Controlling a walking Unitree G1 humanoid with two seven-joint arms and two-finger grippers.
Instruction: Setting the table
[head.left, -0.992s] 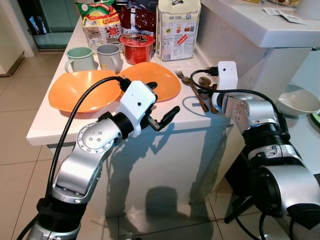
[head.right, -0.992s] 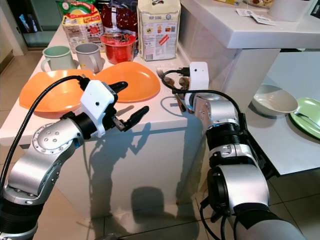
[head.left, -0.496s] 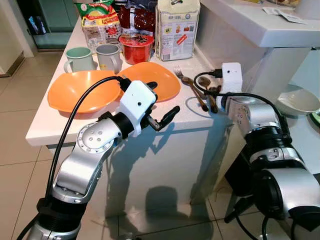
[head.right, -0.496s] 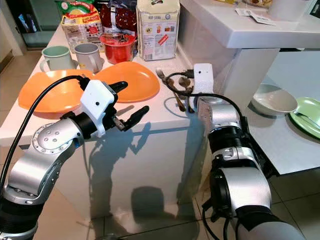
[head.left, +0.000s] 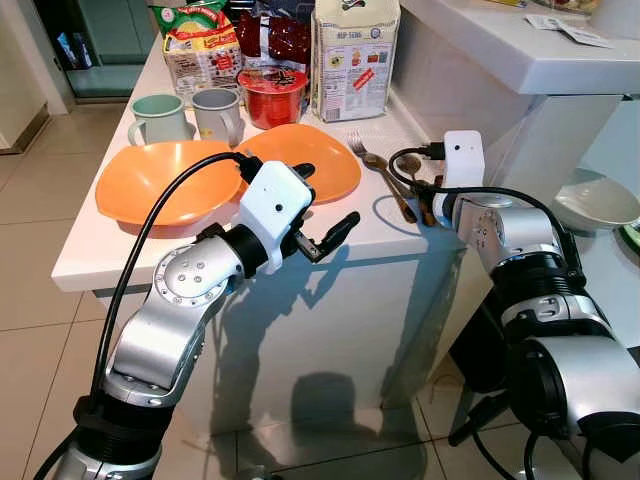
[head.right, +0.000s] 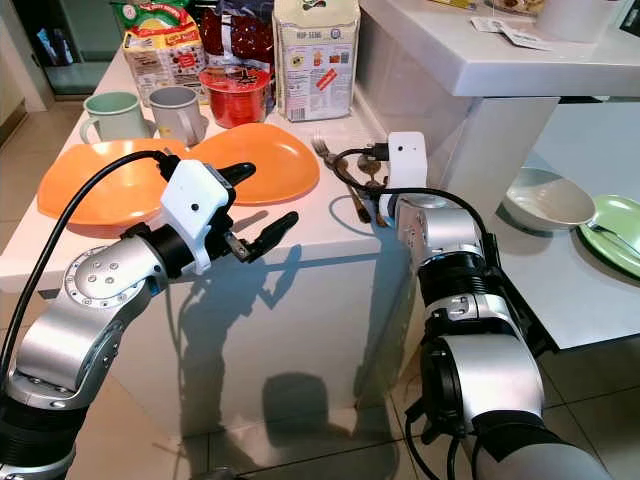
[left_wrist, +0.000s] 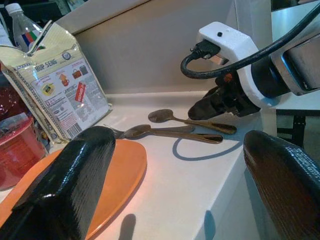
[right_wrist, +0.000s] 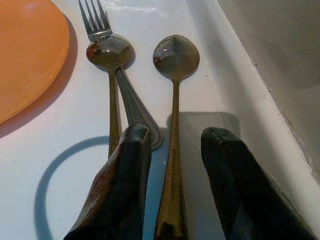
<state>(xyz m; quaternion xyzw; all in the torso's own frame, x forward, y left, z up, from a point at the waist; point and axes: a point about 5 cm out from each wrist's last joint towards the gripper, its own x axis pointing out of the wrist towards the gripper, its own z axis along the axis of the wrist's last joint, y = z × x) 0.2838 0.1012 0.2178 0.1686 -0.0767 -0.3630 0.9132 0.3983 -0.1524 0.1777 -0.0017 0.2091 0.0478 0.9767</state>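
Note:
Two orange plates (head.left: 150, 180) (head.left: 310, 160) lie on the white counter (head.left: 100, 255). To their right lie a fork (right_wrist: 95, 22) and two spoons (right_wrist: 109, 52) (right_wrist: 176, 57), handles toward me. My right gripper (right_wrist: 175, 132) is open and low over the handles, its fingers on either side of the right spoon's handle and not closed on it. My left gripper (head.left: 322, 200) hovers open at the counter's front edge, beside the right plate, with nothing between its fingers.
Two mugs (head.left: 160, 117) (head.left: 218, 112), a red tub (head.left: 273, 95) and food bags (head.left: 357, 55) stand at the back of the counter. A raised white wall (head.left: 450, 80) borders the cutlery on the right. A lower table at the right holds a white bowl (head.left: 597, 203) and a green plate (head.right: 615, 230).
My right wrist has shifted slightly right and nearer along the cutlery handles. The left arm has not moved.

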